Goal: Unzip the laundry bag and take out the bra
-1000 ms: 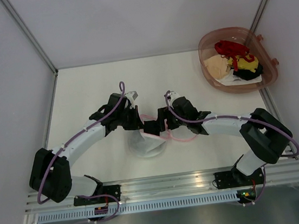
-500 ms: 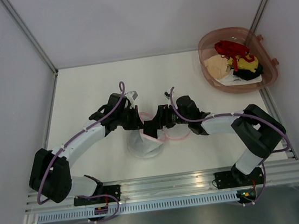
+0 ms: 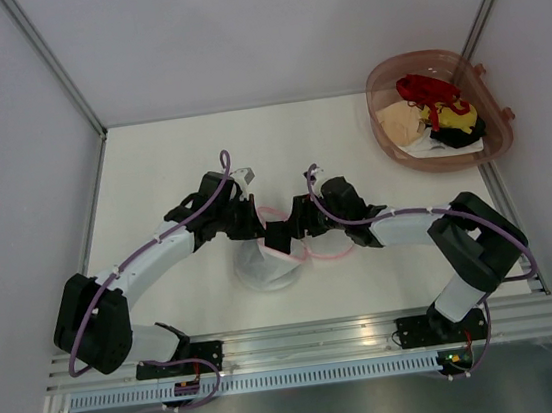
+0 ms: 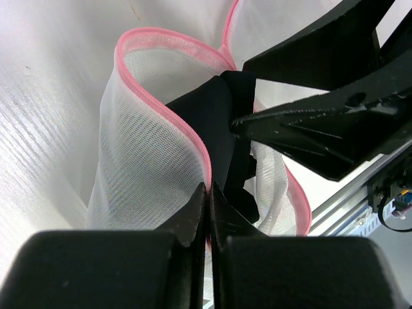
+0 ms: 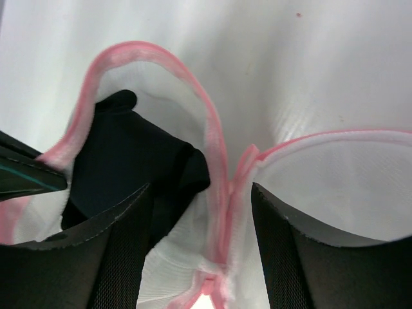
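Black jaws of the left gripper [image 4: 209, 193] are pressed fully together, pinching the pink zipper rim [image 4: 168, 116] of the laundry bag [image 4: 141, 161] and holding that edge up. Right gripper [image 5: 201, 190] has its jaws parted, straddling a fold of the same rim: one finger sits over the bag's open mouth, the other over the flatter mesh lobe on the far side. It is not clamped on anything. In the left wrist view, one right fingertip reaches the dark fabric inside; cannot tell if it presses in or just touches.

Bag mouth is unzipped and gaping. Bra [image 5: 135, 154], black, sits bunched inside the white translucent mesh, partly showing above the rim but not out of the bag.

Both grippers meet at the bag, tip to tip, at the middle of the white table [image 3: 171, 169], a little toward the near edge. Bag's lower part rests on the table below the left gripper.

Pinkish-brown plastic basket [image 3: 495, 144] stands at the far right corner, well apart from the bag. Clothes [image 3: 435, 106] lie inside it: red, yellow, beige and black pieces.
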